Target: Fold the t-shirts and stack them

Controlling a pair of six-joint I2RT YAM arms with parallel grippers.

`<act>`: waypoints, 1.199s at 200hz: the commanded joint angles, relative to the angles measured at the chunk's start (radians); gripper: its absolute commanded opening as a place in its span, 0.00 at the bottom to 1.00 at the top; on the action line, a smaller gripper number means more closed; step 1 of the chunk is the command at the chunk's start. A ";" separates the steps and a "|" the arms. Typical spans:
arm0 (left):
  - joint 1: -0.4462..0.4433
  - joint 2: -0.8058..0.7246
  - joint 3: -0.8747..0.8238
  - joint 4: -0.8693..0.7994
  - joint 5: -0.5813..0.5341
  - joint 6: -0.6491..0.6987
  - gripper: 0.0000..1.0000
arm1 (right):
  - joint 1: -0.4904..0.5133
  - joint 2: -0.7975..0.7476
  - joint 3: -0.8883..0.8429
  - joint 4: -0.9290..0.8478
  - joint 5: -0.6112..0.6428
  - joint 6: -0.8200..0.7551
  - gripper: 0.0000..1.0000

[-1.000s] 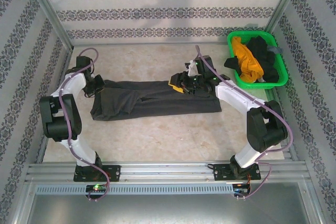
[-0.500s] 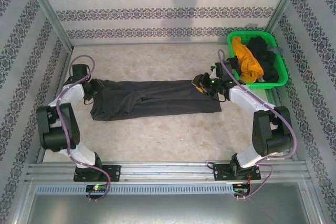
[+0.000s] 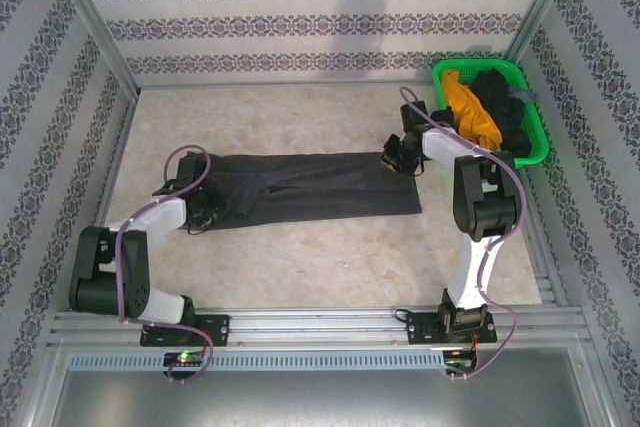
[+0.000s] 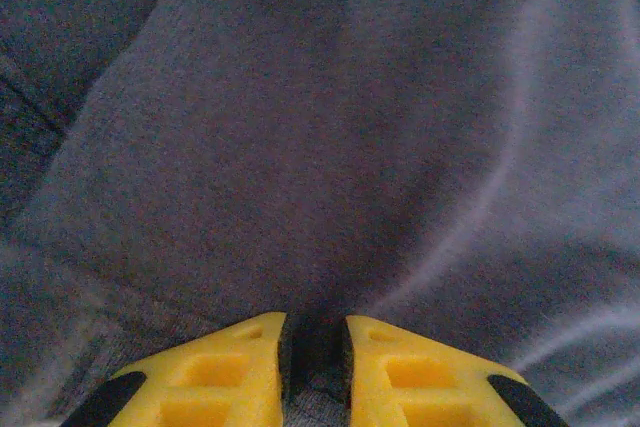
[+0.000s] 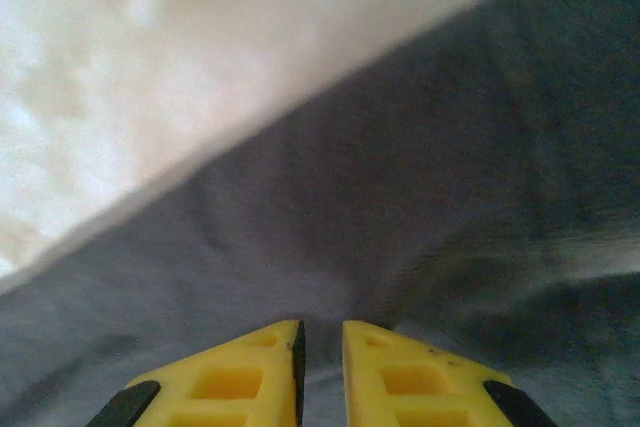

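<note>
We are reaching for the long charcoal t-shirt [image 3: 310, 187], lying left to right across the desk [image 3: 300, 267], at both ends: left tool [image 4: 316, 327] part open over its left end, right tool [image 5: 322, 329] part open over its far right corner.

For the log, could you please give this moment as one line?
grey shirt: flat | left jaws: part open, empty | right jaws: part open, empty
</note>
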 commanded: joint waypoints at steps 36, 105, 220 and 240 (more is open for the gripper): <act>0.028 0.227 0.115 0.109 -0.014 -0.076 0.24 | 0.023 -0.026 -0.038 -0.264 0.066 -0.085 0.23; 0.024 0.669 0.666 0.142 0.073 0.023 0.27 | 0.172 -0.283 -0.377 -0.208 0.013 0.091 0.25; -0.158 1.069 1.248 0.151 0.192 0.032 0.40 | 0.527 -0.270 -0.476 0.145 -0.141 0.385 0.30; -0.159 1.057 1.293 0.115 0.169 0.054 0.43 | 0.525 -0.283 -0.461 0.146 -0.151 0.398 0.33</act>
